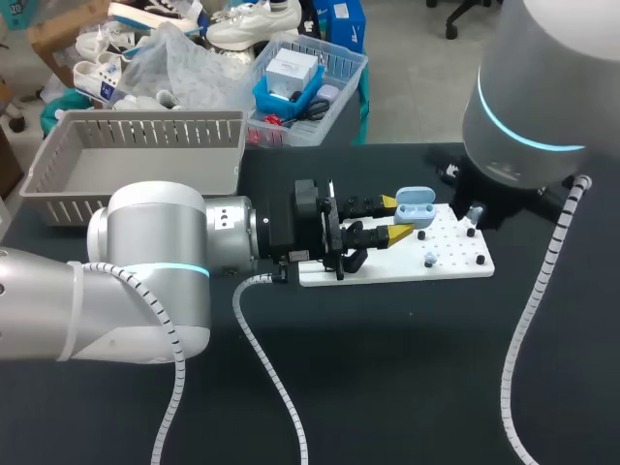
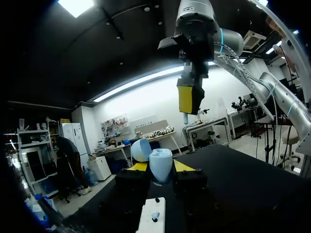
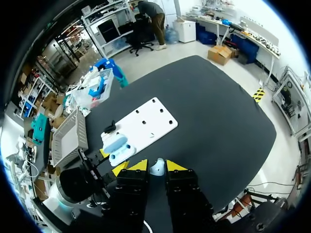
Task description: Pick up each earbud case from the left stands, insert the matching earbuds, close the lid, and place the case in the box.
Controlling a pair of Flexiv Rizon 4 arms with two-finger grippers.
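Observation:
A light blue earbud case (image 1: 415,205) with its lid open is held over the white stand board (image 1: 387,266); my left gripper (image 1: 395,220) is shut on its sides. In the left wrist view the case (image 2: 160,162) stands upright between the yellow tips, lid (image 2: 141,149) tipped back. My right gripper (image 2: 189,97) hangs well above the case, pointing down. In the right wrist view that gripper (image 3: 156,166) is shut on a small pale earbud (image 3: 156,168), high over the case (image 3: 116,144). In the head view my right arm (image 1: 533,97) hides part of its own gripper.
The grey slatted box (image 1: 136,155) sits at the table's far left corner. The white board carries small black pegs (image 1: 428,260) and a small bluish piece (image 1: 474,211) near its front edge. My left arm's cable (image 1: 262,358) loops over the near table.

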